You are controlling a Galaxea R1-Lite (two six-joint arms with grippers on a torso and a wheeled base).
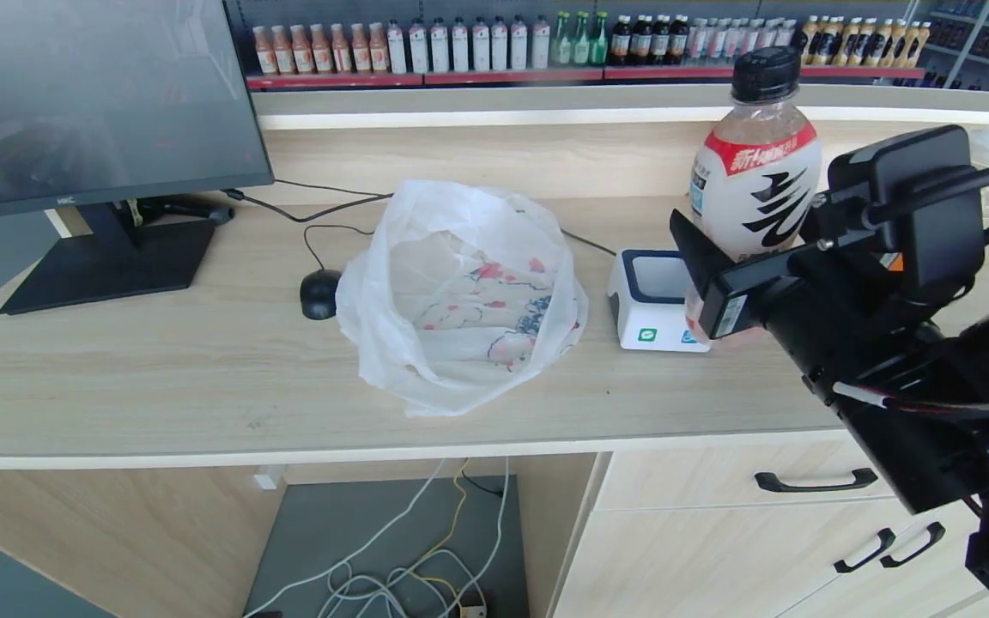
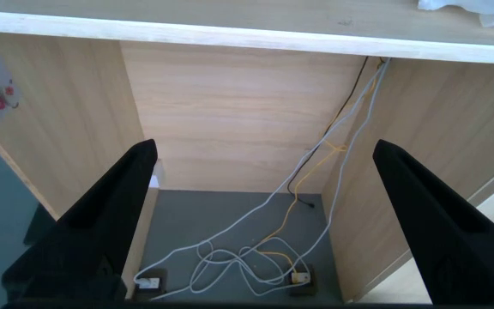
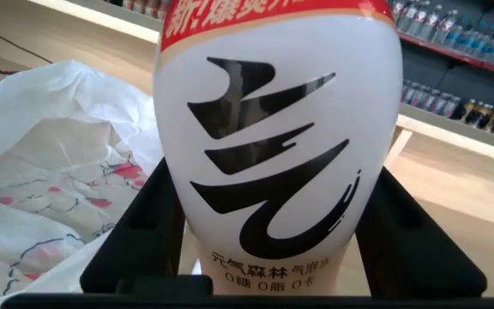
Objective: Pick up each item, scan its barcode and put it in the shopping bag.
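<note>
At the left end of the pale wood-grain desk (image 1: 160,369), a black flat monitor on a square stand (image 1: 91,94). Nearer the middle, a small black mouse (image 1: 320,293) just beside the crumpled white plastic shopping bag with red and blue print (image 1: 460,292), mouth gaping upward. Right of the bag, a white box-shaped barcode scanner (image 1: 653,300), dark window on top, standing between bag and bottle. Just right of the scanner, a clear plastic drink bottle with white sleeve, red band and black cap (image 1: 756,172), clamped low on its body by the right jaws, one on each side. Upright, long axis vertical, cap up, large black mark toward the wrist camera; base touching the desk or not, hard to tell. Behind, a red shelf lined with bottles (image 1: 546,51); below, drawers with black handles (image 1: 812,481). Left jaws spread wide, holding nothing, low before the recess under the desk, white and yellow cables (image 2: 256,257) on its floor.
</note>
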